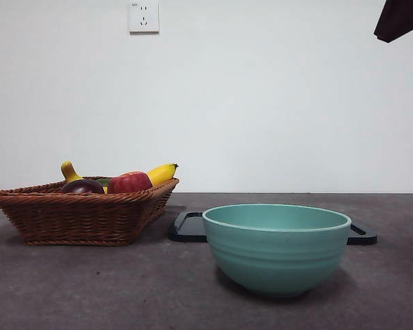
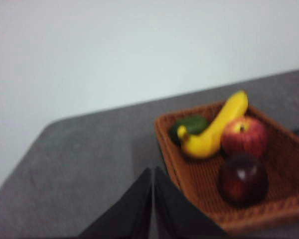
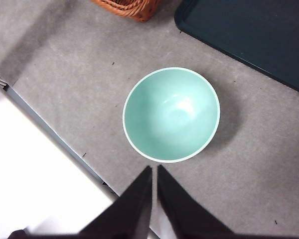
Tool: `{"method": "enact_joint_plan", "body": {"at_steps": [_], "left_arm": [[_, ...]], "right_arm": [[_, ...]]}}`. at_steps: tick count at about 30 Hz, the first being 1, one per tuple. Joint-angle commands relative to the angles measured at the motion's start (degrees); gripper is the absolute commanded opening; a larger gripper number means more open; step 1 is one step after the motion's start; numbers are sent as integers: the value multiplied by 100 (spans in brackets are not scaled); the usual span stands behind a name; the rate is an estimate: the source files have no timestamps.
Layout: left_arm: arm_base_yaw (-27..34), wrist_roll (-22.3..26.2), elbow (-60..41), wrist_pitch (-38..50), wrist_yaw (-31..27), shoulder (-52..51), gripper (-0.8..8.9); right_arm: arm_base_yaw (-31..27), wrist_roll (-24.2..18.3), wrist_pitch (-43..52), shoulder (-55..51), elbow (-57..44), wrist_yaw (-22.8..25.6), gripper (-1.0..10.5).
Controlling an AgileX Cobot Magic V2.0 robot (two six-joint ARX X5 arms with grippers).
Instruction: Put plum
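The dark purple plum (image 1: 82, 186) lies in a brown wicker basket (image 1: 82, 216) at the left of the table; the left wrist view shows the plum (image 2: 243, 179) at the basket's (image 2: 189, 189) near side. My left gripper (image 2: 153, 172) is shut, empty, held above the table beside the basket. High over an empty teal bowl (image 3: 171, 114) my right gripper (image 3: 154, 169) is shut too, holding nothing. In the front view only a black arm tip (image 1: 399, 18) shows at the top right corner.
Sharing the basket are a red apple (image 1: 129, 182), a yellow banana (image 1: 161, 173) and a green fruit (image 2: 189, 126). The teal bowl (image 1: 276, 247) stands front and centre. A black tray (image 1: 187, 227) lies behind it. The table's edge (image 3: 50, 129) runs close to the bowl.
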Motion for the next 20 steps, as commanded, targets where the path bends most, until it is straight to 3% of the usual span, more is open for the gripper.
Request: {"method": "enact_joint_plan", "body": {"at_steps": [1, 20], "left_arm": [[15, 24, -234, 59, -31, -133, 8], [15, 24, -697, -1040, -55, -922, 8]], "right_arm": [[39, -48, 59, 46, 116, -13, 5], [39, -48, 61, 46, 116, -15, 5]]}}
